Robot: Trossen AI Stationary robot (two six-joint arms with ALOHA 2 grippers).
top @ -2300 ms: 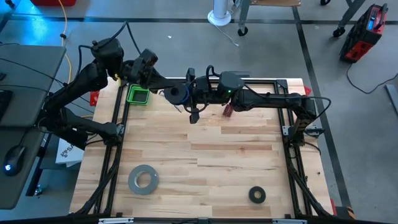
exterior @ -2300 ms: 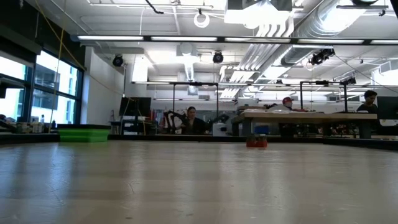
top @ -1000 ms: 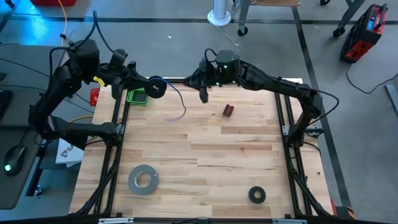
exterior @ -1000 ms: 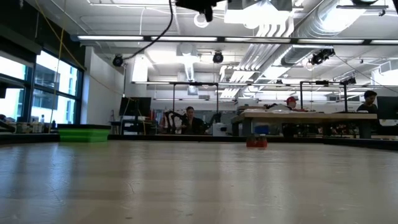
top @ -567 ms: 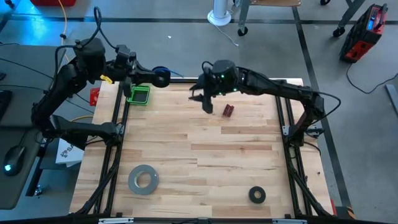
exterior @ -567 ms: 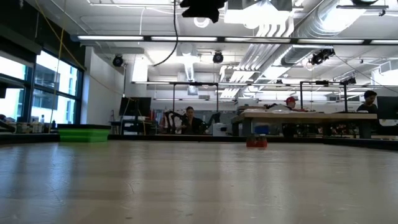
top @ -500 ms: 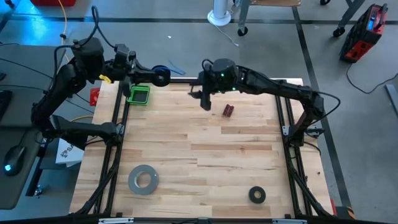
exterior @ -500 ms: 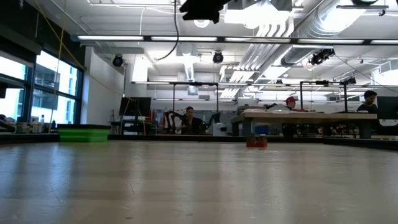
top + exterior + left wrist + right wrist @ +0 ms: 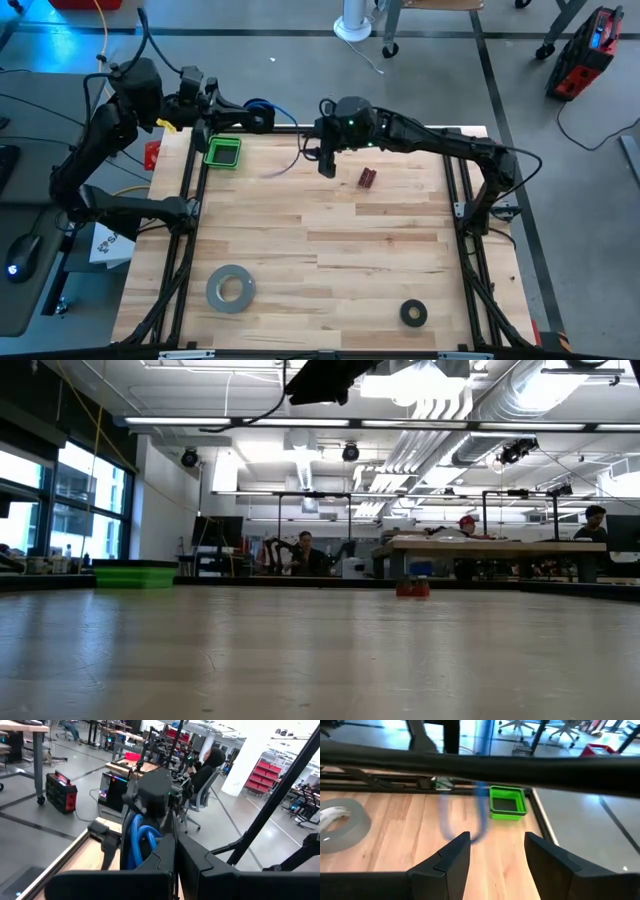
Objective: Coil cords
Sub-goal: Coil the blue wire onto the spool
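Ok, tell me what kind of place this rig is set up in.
Most likely a robotics lab or workshop: exposed ceiling ducts, long workbenches with people seated behind them, and red parts racks in the room beyond the wooden table.

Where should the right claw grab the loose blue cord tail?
Probably on the dangling loop of the blue cord, just under where it leaves the spool held by the left claw. The right claw is open, over the far table edge, facing that loop. The strand hangs roughly upright between its fingers, so come straight forward and close across it.
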